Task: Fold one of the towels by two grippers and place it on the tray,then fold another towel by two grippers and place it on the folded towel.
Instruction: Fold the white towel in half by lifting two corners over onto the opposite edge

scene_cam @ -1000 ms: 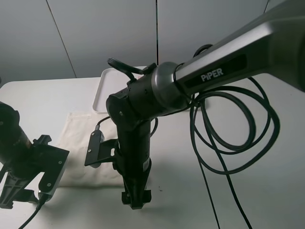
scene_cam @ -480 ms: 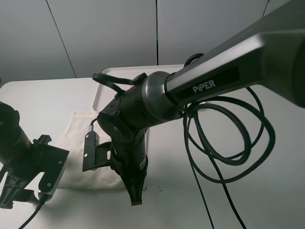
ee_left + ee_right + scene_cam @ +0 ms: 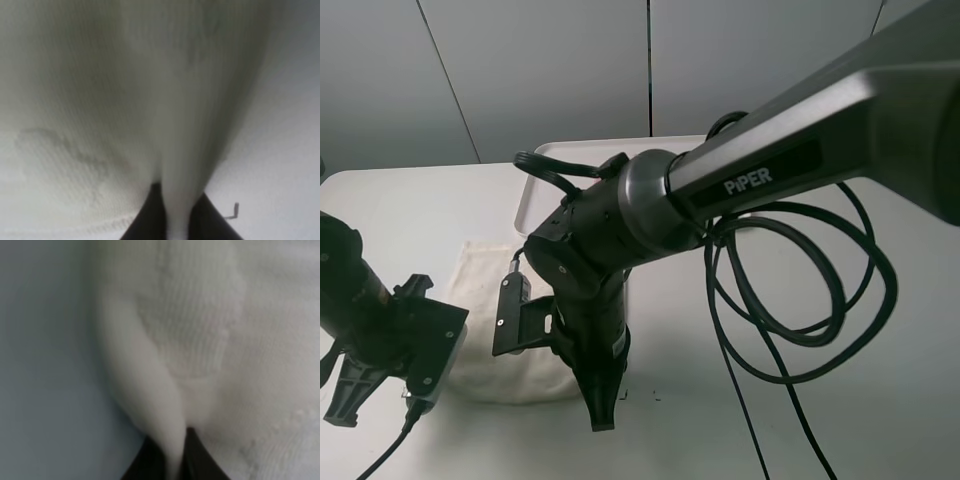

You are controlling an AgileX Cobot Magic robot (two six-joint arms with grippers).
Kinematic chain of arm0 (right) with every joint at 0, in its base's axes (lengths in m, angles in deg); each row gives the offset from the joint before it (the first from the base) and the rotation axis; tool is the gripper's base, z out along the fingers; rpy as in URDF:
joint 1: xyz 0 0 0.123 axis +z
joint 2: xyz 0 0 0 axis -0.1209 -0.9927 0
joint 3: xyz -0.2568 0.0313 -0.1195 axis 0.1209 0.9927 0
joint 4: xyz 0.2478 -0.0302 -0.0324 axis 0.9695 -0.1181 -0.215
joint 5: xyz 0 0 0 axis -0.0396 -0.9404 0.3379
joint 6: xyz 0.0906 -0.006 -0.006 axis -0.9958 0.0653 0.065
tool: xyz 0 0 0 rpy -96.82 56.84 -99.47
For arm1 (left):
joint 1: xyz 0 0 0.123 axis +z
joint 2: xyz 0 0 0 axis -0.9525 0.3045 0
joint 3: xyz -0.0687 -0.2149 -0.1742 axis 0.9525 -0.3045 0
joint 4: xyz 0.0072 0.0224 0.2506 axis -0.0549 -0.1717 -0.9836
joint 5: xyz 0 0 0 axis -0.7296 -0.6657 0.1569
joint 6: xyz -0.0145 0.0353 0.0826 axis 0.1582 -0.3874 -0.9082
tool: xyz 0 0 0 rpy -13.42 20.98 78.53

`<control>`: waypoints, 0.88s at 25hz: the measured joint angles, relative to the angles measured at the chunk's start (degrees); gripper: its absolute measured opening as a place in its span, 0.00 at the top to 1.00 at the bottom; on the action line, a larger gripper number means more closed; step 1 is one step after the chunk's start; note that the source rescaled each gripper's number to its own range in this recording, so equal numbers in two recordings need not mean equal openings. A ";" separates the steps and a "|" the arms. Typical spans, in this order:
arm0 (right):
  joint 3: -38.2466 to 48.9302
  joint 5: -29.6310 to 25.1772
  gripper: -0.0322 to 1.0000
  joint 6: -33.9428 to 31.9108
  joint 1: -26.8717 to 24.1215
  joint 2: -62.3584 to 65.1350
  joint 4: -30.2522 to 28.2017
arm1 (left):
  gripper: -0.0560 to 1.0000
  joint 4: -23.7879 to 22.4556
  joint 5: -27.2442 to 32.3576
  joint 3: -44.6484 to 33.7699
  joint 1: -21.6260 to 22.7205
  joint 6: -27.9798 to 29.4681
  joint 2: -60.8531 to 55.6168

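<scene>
Item one — the tray (image 3: 582, 152): white, low-rimmed, at the tabletop's (image 3: 420, 200) far edge. We see only its far-left corner; the right arm hides the rest, so we cannot tell what it holds.

Item two — the cream-white towel (image 3: 480, 280): spread on the tabletop in front of the tray, reaching toward the near edge.

Item three: the left gripper (image 3: 342, 408) at the towel's near-left corner, the right gripper (image 3: 601, 408) at its near-right corner.

The high camera does not show the grip; the wrist cameras do. In the left wrist view we note the left gripper (image 3: 175, 220) pinching a raised fold of towel (image 3: 100, 100); in the right wrist view the right gripper (image 3: 167, 460) likewise nips a towel (image 3: 200, 330) ridge.
</scene>
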 joint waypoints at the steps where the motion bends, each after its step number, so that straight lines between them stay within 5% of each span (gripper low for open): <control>1: 0.00 0.00 0.96 -0.75 0.00 0.00 0.00 | 0.91 0.00 0.00 0.00 0.00 0.41 0.00; 17: 0.21 -5.91 0.96 -3.61 0.03 9.91 4.00 | 0.91 3.34 4.80 -0.43 0.00 3.37 -14.08; 22: 0.15 -7.03 0.96 -7.10 0.03 12.97 5.12 | 0.91 6.18 4.92 -0.43 0.00 11.13 -19.66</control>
